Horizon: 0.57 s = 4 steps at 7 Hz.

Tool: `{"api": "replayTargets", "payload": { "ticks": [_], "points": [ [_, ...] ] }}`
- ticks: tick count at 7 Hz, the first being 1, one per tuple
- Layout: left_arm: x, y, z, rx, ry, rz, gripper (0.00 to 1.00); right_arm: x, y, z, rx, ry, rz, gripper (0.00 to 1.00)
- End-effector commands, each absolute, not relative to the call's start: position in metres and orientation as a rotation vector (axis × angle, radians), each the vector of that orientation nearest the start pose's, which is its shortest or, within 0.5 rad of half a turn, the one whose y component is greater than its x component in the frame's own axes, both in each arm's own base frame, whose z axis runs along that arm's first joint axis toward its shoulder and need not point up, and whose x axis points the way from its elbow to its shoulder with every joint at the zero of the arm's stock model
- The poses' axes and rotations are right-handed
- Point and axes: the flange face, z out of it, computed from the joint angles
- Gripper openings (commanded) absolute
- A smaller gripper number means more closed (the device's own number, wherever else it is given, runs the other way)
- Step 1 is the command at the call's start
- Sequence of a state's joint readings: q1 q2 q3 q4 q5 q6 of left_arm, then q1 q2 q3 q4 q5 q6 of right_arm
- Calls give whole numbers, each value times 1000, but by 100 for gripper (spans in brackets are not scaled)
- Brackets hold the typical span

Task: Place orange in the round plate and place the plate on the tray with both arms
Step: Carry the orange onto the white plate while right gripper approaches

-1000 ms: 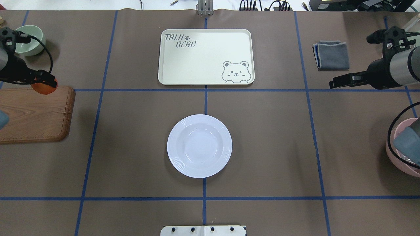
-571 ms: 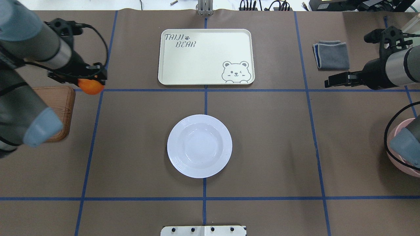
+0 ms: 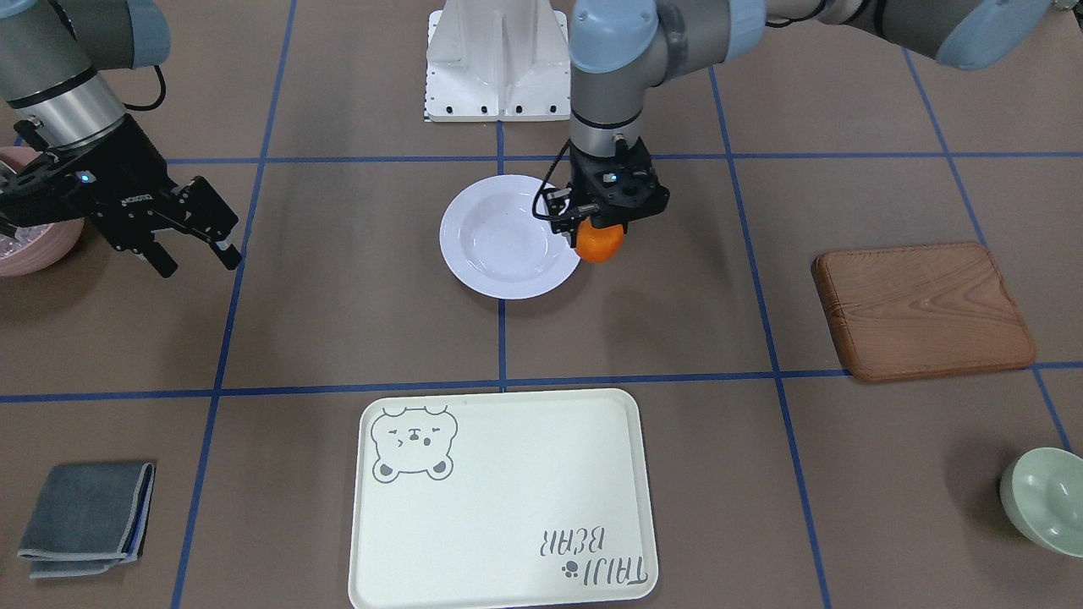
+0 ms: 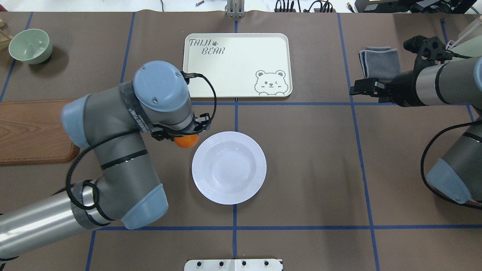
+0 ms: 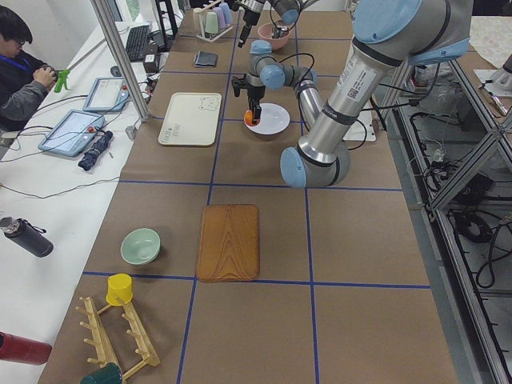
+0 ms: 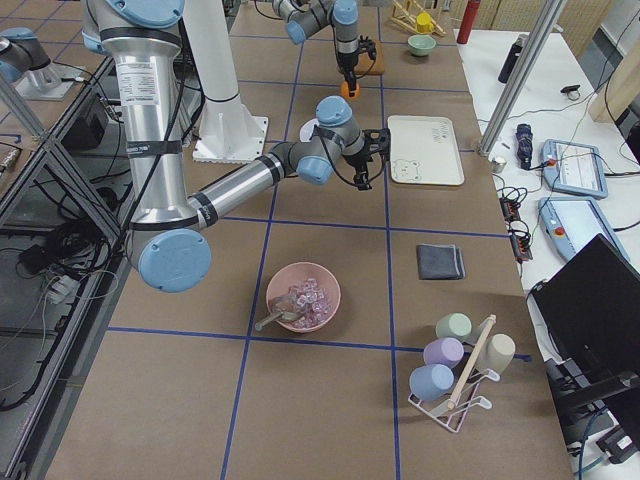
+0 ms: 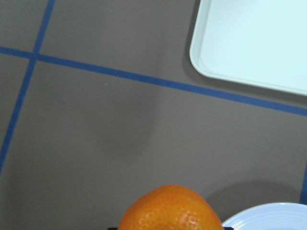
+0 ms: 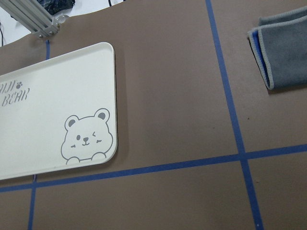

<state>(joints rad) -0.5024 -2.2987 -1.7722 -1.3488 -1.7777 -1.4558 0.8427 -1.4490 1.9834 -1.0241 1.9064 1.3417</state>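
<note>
My left gripper (image 4: 185, 137) is shut on the orange (image 4: 186, 141), a small bright mandarin held well above the table. It hangs at the far-left edge of the round plate (image 4: 229, 167), over or just outside the rim. The front view shows the orange (image 3: 599, 244) against the white plate's (image 3: 478, 254) right rim. The left wrist view has the orange (image 7: 170, 208) at the bottom beside the plate's rim (image 7: 268, 218). The cream tray (image 4: 233, 64) lies beyond the plate. My right gripper (image 3: 196, 260) hovers open and empty, far off on the right side.
A brown wooden board (image 4: 34, 131) and a pale green bowl (image 4: 30, 45) lie at the left. A folded grey cloth (image 4: 380, 62) lies at the far right, and a pink bowl (image 6: 303, 297) sits near the right forearm. A person (image 5: 20, 64) sits beyond the table.
My left arm has carried the orange rightward from over the wooden board's corner to the plate's edge. The right gripper has drifted a little toward the centre.
</note>
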Motion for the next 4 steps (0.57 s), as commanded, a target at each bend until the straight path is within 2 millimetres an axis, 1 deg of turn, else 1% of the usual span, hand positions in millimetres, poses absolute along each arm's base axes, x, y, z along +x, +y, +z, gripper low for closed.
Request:
{"api": "replayTargets", "payload": {
  "ticks": [1, 2, 3, 4],
  "points": [
    [584, -372, 168, 14, 734, -303, 0, -298, -444, 333, 172, -1123, 551, 96],
    [611, -366, 174, 20, 762, -315, 0, -305, -439, 333, 135, -1130, 580, 96],
    [626, -361, 169, 21, 780, -305, 0, -310, -435, 330, 129, -1136, 572, 97],
    [635, -358, 160, 15, 786, -307, 0, -312, -434, 330, 128, -1135, 571, 99]
  ]
}}
